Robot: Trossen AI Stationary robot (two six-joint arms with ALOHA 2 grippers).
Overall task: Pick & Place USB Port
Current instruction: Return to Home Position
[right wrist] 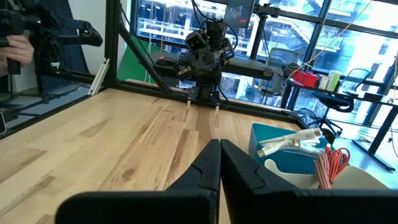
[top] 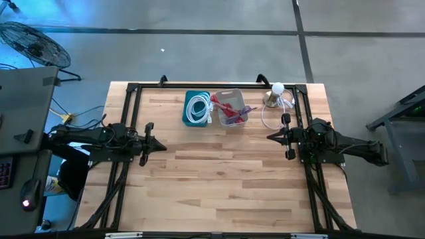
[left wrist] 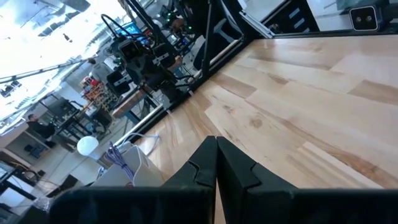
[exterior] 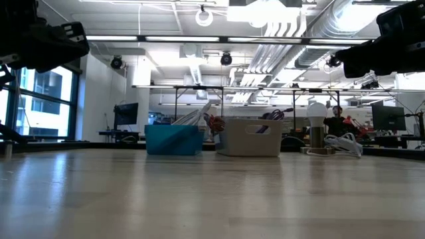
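Observation:
Against the far edge stand a teal bin [top: 197, 108] holding coiled white cables and a white bin [top: 231, 108] holding red and purple cables; both rest on their bases. The low view shows the teal bin [exterior: 174, 139] and white bin [exterior: 251, 137] side by side. Among the cables I can pick out a white USB-style plug. My left gripper [top: 157, 143] hovers shut at the table's left, above the wood, and its wrist view shows the left gripper [left wrist: 216, 163] with fingers together. My right gripper [top: 272, 137] hovers shut at the right, and its wrist view shows the right gripper [right wrist: 220, 163] pointing across the table.
A lamp with a white bulb [top: 277, 89] and a looped white cord [top: 272, 118] stands at the far right corner, close to my right gripper. A black frame [top: 133, 87] runs along the table's far and side edges. Bare wood [top: 219, 172] spans the middle and near part.

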